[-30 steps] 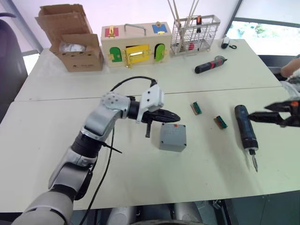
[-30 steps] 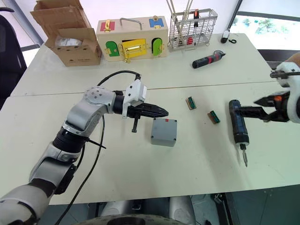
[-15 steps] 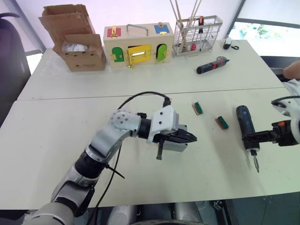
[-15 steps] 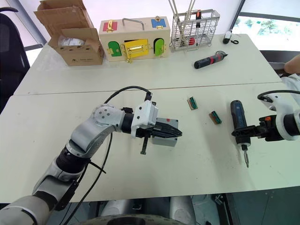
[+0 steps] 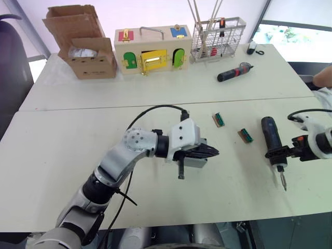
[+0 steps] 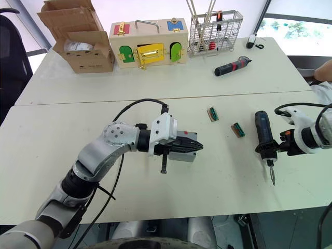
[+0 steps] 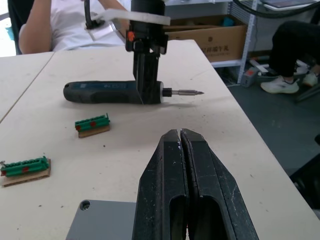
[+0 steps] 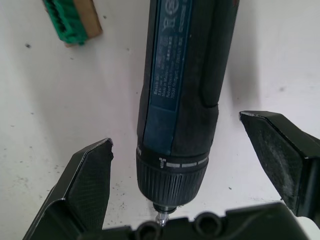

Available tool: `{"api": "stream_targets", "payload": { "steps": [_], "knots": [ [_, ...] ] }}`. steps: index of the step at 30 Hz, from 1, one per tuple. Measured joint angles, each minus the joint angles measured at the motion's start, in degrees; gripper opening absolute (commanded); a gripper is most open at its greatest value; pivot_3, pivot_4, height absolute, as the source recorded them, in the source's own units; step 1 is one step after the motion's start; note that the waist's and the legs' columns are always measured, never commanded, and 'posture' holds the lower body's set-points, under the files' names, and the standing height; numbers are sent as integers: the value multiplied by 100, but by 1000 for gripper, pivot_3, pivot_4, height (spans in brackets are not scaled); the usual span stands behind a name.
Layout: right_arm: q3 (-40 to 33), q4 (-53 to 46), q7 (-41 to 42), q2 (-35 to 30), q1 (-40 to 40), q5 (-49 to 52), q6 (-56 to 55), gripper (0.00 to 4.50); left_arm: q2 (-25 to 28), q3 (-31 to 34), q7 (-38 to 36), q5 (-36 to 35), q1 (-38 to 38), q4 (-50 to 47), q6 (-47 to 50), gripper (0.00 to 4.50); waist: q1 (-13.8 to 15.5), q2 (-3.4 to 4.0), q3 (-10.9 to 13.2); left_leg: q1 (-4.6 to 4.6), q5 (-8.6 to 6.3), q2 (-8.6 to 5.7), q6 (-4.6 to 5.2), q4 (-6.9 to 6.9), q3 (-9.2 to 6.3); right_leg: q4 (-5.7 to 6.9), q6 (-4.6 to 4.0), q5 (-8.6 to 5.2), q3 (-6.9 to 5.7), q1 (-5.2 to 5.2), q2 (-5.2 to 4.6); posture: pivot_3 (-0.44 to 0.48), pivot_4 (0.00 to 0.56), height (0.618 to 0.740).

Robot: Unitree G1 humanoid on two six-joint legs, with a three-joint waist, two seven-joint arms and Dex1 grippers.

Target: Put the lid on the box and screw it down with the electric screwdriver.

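Two pale tables stand pushed together, the seam between them running across the middle of the head views. Along the far edge sit an open cardboard box, a wooden box with coloured doors and a wire basket holding upright tools; a red-and-black screwdriver lies just in front of the basket. On the near table, the left gripper reaches out over the box, its two black fingers pressed flat together with nothing between them. In the left wrist view a grey corner of the lid with a screw hole lies directly beneath these fingers; whether the fingers touch it cannot be determined. Two green terminal blocks lie between the box and the electric screwdriver. That tool lies flat on the table at the right, bit end toward the near edge. The right gripper is spread wide, one finger on either side of the tool's collar; in the right wrist view both pads stand apart from the body, with bare table visible in each gap. A person in a white shirt is seated beyond the far side of the table in the left wrist view.
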Motion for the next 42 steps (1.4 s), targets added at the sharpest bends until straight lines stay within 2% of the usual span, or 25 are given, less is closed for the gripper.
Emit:
{"api": "stream_targets", "payload": {
  "steps": [6, 7, 11, 14, 15, 24, 33, 38, 42],
  "knots": [
    [471, 499, 378, 207, -415, -472, -193, 4472, -94, -85, 181, -39, 73, -100, 123, 0, -6, -26, -11, 2, 0, 1, 0, 14, -5, -1, 0, 0, -2, 14, 3, 0, 150, 737],
    [542, 571, 432, 237, -449, -565, -256, 4020, -103, -104, 202, -45, 74, -127, 127, 0, -7, -34, -16, 2, -1, 1, 0, 22, -6, -1, 0, 0, -2, 20, 3, 0, 150, 737],
    [821, 836, 657, 331, -546, -995, -594, 2786, -112, -123, 292, -61, 78, -196, 160, 0, -3, -48, -24, 10, -4, 0, 4, 47, -12, -2, -2, 2, -5, 45, 4, 0, 150, 737],
    [990, 1017, 921, 342, -574, -1284, -863, 1943, -122, -137, 349, -67, 80, -195, 187, 0, 0, -56, -29, 13, -6, -1, 5, 51, -19, -4, -2, 2, -10, 54, 5, 0, 150, 737],
    [1025, 1053, 1020, 352, -577, -1362, -932, 1820, -142, -156, 380, -65, 80, -193, 187, 0, -1, -61, -33, 13, -7, 0, 6, 50, -21, -4, -2, 2, -10, 54, 5, 0, 150, 737],
    [1085, 1219, 1708, 312, -366, -1923, -1615, 1820, -116, -169, 362, -55, 78, -134, 164, 0, 25, -76, -42, 14, -7, -4, 5, 50, -42, -10, -2, 2, -18, 67, 5, 0, 150, 737],
    [771, 1166, 1910, 293, -141, -2177, -1751, 1820, -103, -157, 206, -17, 3, 229, -59, 0, 104, -78, -43, 15, -7, -8, 4, 51, -54, -15, -2, 1, -22, 76, 5, 0, 150, 737],
    [224, 1636, 1746, 572, -399, -2049, -1180, 1820, -12, -98, 2, -18, -66, 608, -311, 0, 81, -70, -38, 16, -7, -7, 3, 52, -46, -14, -2, 1, -15, 69, 5, 0, 150, 737],
    [-950, 1832, 1403, 837, -812, -1461, -312, 1820, 183, 44, -208, 57, -396, 1114, -569, 0, -10, 8, -12, -9, -6, -9, 3, 48, -20, 3, -1, 2, 3, 21, 0, 0, 150, 737]
  ]
}}
